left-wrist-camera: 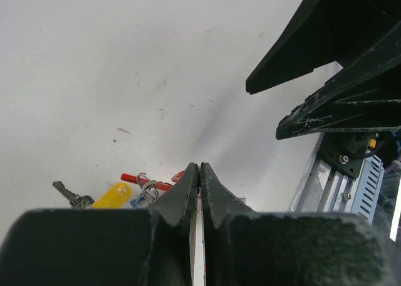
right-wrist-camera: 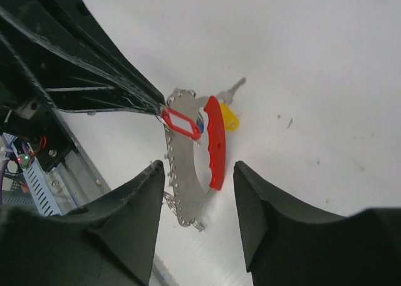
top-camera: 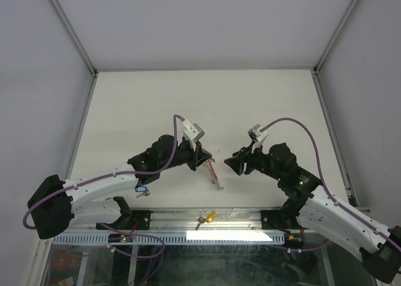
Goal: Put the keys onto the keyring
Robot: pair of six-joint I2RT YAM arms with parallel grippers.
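Two tools face each other over the table. Left tool is pinched tight on the keyring (red band and metal rings hang below its tips). Right tool is spread apart, close beside the keyring and not touching it. A yellow-tagged key lies by the near edge.

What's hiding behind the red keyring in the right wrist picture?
A yellow tag and a silver key poke out behind the keyring. A bit of blue shows through its middle. The rest is covered.
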